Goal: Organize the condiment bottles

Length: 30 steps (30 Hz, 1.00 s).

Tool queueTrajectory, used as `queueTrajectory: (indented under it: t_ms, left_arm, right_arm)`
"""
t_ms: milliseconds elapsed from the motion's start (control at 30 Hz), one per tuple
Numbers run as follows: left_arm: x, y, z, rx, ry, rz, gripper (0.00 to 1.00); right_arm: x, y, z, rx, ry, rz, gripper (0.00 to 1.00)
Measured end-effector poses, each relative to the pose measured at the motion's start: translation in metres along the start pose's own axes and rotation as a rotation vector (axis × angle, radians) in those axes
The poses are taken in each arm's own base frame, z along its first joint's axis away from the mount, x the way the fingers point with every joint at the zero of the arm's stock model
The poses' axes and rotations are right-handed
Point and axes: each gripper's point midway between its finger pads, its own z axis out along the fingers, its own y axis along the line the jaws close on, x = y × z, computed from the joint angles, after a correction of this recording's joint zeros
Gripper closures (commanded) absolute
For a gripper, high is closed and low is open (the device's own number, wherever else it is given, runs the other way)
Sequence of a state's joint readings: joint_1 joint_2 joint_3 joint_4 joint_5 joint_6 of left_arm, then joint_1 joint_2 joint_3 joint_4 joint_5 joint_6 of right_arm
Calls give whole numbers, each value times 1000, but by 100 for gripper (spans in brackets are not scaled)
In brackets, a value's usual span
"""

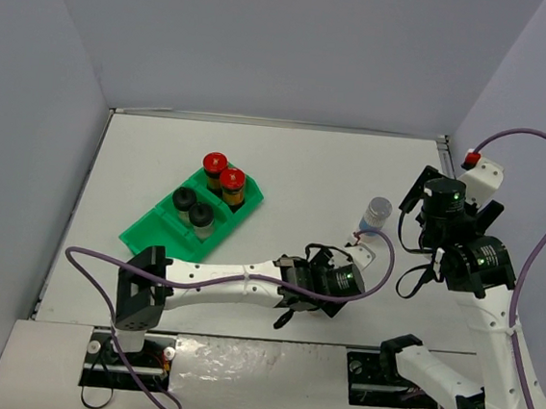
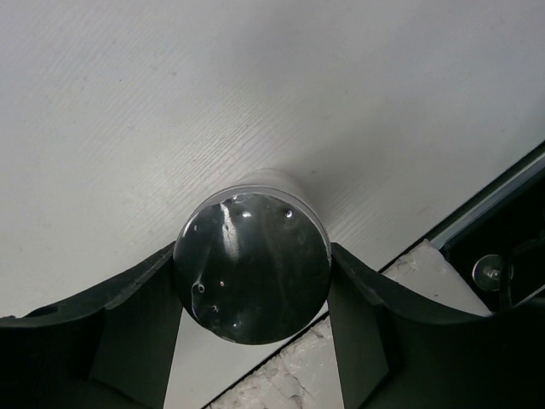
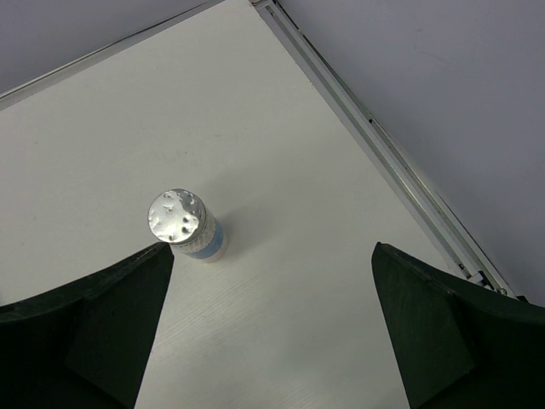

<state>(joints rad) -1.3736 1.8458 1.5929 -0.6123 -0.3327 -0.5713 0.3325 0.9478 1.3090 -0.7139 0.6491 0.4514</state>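
In the left wrist view, my left gripper [image 2: 253,294] is shut on a silver-capped condiment bottle [image 2: 251,260], with one finger pressed against each side of it. In the top view the left gripper [image 1: 304,302] hangs over the table's near edge and hides that bottle. A second silver-capped bottle with a blue label [image 1: 377,213] [image 3: 186,223] stands upright on the table. My right gripper [image 1: 439,209] [image 3: 272,251] hovers open to the right of it, holding nothing. Two red-capped bottles [image 1: 223,176] and two black-capped bottles [image 1: 193,207] stand in the green tray [image 1: 149,234].
The green tray sits left of centre, with its near-left compartment holding nothing. A metal rail [image 3: 383,136] runs along the table's right edge. The front edge of the white tabletop [image 2: 341,341] lies just below the left fingers.
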Motion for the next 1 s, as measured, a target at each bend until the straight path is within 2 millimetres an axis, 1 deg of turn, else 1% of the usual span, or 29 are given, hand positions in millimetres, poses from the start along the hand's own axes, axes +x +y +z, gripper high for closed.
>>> queueTrajectory:
  t_ms: [133,200,267,433,533,633,700,767,833,900,1000]
  left_arm:
    - [2,19,-15,-65,5,5,100]
    - [-2,34,-31,-114,-12,-9,100]
    - [-7,53,-51,-173,-36,-43,100]
    - [-18,116,-116,-348,-128,-145,100]
    - [-19,159,-144,-439,-168,-255,100]
    - [-6,205,-162,-537,-177,-359,100]
    - [11,240,-172,-624,-164,-419,100]
    - [30,267,-179,-697,-136,-460,100]
    - [45,289,-185,-755,-115,-500,100]
    - [59,306,-190,-802,-98,-535,100]
    - [72,320,-195,-840,-76,-568,100]
  right_arm:
    - [0,0,0,0,0,0,0]
    - [0,0,0,1,1,-2,0]
    - [1,1,1,2,5,-5,0]
    - [5,6,6,-1,15,-12,0]
    - [7,8,8,-6,20,-14,0]
    - [8,11,10,-16,24,-13,0]
    - [9,12,10,-21,25,-13,0]
    - [9,13,10,-26,26,-13,0]
    - [9,14,10,-29,25,-12,0]
    - [8,15,10,-30,23,-10,0]
    - [8,15,11,-33,20,-8,0]
